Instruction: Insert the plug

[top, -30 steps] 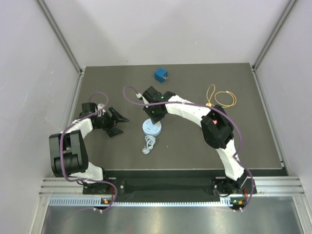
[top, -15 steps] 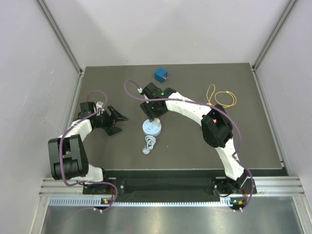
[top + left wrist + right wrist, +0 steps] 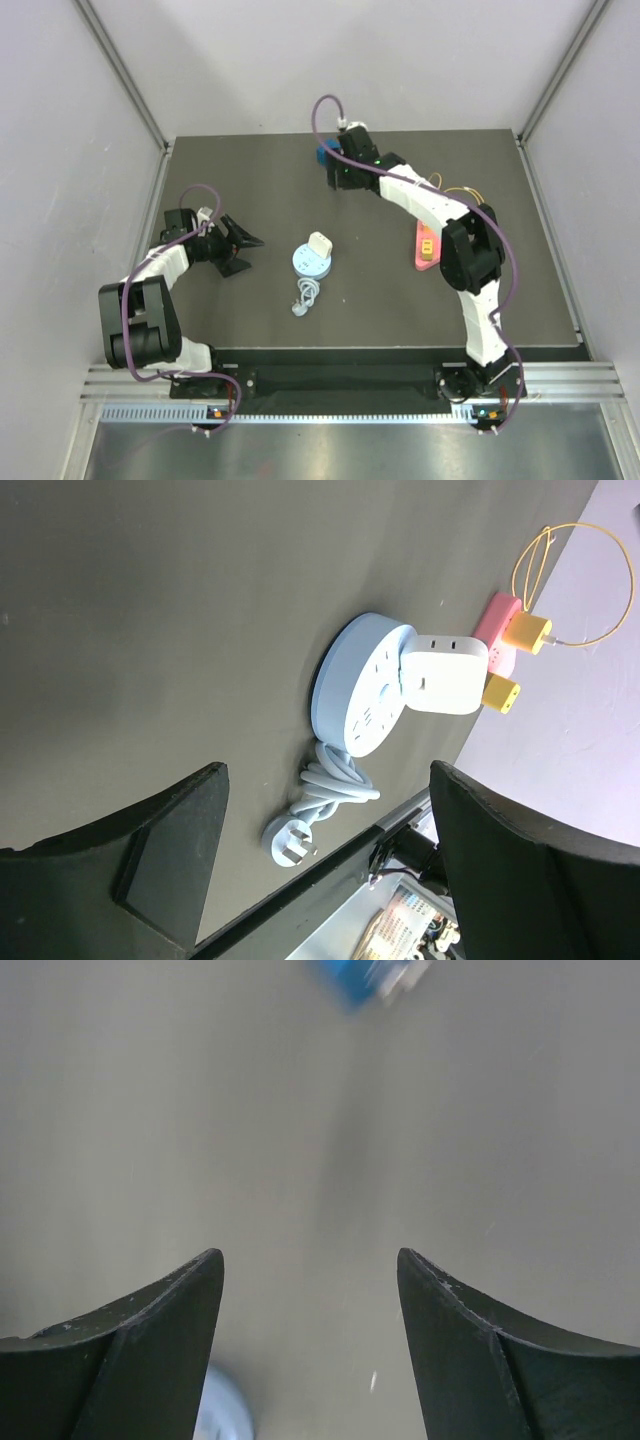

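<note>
- White plug sat in round blue power strip, table centre.
- Left gripper and right gripper both apart, empty; right one far, by blue charger.
- Risk: plug possibly half-seated, could tip if bumped.

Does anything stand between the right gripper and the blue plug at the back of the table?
Nothing visible does. The right gripper is open, and in its wrist view only bare table lies between it and the blue plug, blurred at the top edge.
</note>
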### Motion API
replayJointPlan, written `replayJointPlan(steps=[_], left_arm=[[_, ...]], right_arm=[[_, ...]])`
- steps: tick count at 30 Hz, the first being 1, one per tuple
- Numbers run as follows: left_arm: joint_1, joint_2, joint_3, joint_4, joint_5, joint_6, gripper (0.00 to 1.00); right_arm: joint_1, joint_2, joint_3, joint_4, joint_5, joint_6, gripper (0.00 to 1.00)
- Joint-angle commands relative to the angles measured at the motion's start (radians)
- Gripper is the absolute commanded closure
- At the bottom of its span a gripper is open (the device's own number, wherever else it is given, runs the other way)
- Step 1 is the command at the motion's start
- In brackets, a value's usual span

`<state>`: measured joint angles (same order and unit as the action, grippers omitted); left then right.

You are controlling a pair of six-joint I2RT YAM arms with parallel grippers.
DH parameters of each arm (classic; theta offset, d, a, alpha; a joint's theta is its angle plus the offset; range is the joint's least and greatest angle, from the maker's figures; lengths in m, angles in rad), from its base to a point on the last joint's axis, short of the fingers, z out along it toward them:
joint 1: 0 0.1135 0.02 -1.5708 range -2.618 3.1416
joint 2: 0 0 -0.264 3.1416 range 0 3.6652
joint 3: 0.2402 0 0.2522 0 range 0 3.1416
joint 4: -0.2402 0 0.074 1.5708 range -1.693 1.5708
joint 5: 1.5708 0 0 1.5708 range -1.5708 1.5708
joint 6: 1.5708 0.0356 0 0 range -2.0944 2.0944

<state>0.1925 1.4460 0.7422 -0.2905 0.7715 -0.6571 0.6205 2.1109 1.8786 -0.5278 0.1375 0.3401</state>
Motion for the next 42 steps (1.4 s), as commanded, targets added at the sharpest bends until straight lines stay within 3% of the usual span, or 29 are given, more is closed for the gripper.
replayJointPlan(steps=[1, 11, 13, 19, 32, 38, 42], left_arm=[[0.005, -0.012, -0.001, 0.044, 0.028, 0.002, 0.15], [0.007, 0.01, 0.003, 0.03, 0.026, 0.014, 0.15], [0.007, 0.01, -0.001, 0.031, 0.022, 0.016, 0.15], [0.005, 0.034, 0.003, 0.037, 0.026, 0.008, 0.16], [0.016, 0.054, 0.011, 0.034, 0.025, 0.005, 0.16], [0.021, 0.057, 0.006, 0.045, 0.04, -0.001, 0.16], [0.022, 0.053, 0.0, 0.051, 0.045, -0.003, 0.17]], right_arm=[[-0.053, 0.015, 0.004, 0.238, 0.074, 0.085, 0.3], [-0.176, 0.292, 0.137, 0.642, -0.192, 0.269, 0.3], [-0.185, 0.323, 0.143, 0.737, -0.233, 0.245, 0.23], [-0.186, 0.451, 0.258, 0.776, -0.177, 0.191, 0.19], [-0.217, 0.635, 0.412, 0.871, -0.202, 0.393, 0.2], [-0.217, 0.649, 0.444, 0.844, -0.228, 0.387, 0.32], [-0.219, 0.635, 0.429, 0.85, -0.295, 0.356, 0.48]])
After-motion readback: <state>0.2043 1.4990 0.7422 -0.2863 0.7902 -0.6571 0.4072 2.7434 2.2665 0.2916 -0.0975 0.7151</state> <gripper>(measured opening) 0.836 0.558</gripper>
